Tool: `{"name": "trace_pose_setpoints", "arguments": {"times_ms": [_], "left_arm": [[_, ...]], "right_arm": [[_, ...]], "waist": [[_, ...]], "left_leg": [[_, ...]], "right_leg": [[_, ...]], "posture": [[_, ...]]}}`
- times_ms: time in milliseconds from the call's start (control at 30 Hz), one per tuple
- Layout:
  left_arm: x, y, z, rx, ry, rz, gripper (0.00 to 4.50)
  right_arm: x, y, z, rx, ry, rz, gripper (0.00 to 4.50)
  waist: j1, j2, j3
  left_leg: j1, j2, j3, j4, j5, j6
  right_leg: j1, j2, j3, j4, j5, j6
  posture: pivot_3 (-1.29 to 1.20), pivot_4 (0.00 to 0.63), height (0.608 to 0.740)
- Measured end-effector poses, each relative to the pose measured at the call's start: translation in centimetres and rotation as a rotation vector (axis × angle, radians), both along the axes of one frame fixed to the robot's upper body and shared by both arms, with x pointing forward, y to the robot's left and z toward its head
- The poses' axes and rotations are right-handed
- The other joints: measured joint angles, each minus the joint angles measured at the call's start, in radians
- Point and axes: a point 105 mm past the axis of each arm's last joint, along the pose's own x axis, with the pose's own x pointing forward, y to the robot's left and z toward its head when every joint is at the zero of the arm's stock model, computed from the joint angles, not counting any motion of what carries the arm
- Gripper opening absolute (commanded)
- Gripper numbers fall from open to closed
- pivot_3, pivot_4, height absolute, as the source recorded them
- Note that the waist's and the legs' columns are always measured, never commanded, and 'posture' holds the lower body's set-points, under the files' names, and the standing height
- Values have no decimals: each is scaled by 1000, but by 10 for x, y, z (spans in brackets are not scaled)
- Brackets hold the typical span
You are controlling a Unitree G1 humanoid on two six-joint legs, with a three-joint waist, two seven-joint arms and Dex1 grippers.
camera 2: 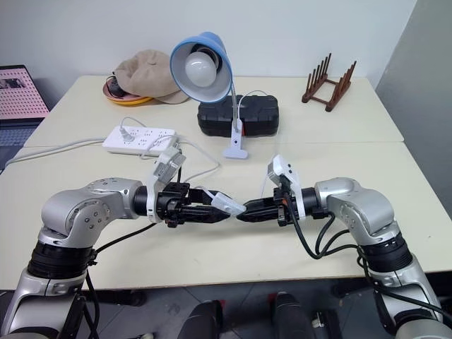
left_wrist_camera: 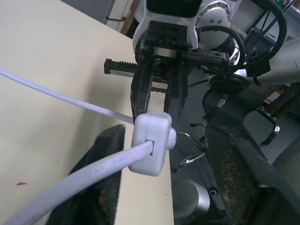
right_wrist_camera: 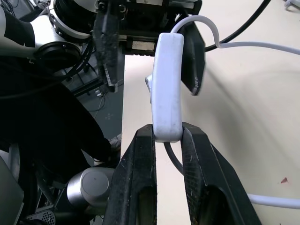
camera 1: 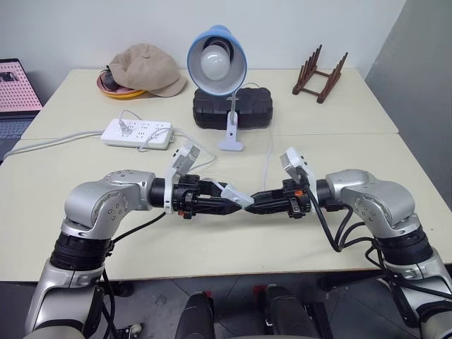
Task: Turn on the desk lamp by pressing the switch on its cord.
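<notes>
The desk lamp [camera 1: 217, 60] stands at the middle back of the table, its blue shade tipped toward me and its bulb looking unlit. Its thin white cord [camera 1: 268, 161] runs forward to the switch [camera 1: 236, 195], which hangs above the table's front between my two grippers. My right gripper [camera 1: 253, 203] is shut on one end of the switch [right_wrist_camera: 168, 84]. From the opposite side my left gripper [camera 1: 237, 205] reaches in, its fingers [right_wrist_camera: 105, 51] straddling the other end. One finger lies against the switch and a gap shows beside the other.
A white power strip [camera 1: 138, 132] lies left of the lamp, a black case [camera 1: 233, 108] behind its base. A tan cap [camera 1: 147, 68] sits back left, a wooden rack [camera 1: 320, 74] back right. A laptop [camera 1: 14, 92] stands off the left edge.
</notes>
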Motion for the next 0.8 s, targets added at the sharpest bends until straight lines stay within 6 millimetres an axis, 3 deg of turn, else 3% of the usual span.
{"name": "trace_pose_setpoints", "arguments": {"times_ms": [200, 533, 600, 800], "left_arm": [[0, 1, 1, -6, 10, -10, 663], [-3, 1, 3, -18, 13, -31, 520], [-3, 1, 3, -16, 9, -31, 1220], [-8, 8, -5, 22, 39, -20, 2265]], "right_arm": [[-3, -1, 1, 1, 1, 14, 377], [-5, -1, 2, 12, 11, 28, 377], [-5, -1, 2, 13, 10, 28, 377], [0, -2, 3, 14, 1, 7, 377]], "waist": [[0, 0, 0], [0, 0, 0], [0, 0, 0], [-1, 0, 0]], "left_leg": [[0, 0, 0, 0, 0, 0], [0, 0, 0, 0, 0, 0], [0, 0, 0, 0, 0, 0], [0, 0, 0, 0, 0, 0]], "right_leg": [[0, 0, 0, 0, 0, 0], [0, 0, 0, 0, 0, 0], [0, 0, 0, 0, 0, 0], [0, 0, 0, 0, 0, 0]], "posture": [[0, 150, 740], [0, 150, 740], [0, 150, 740], [0, 150, 740]]}}
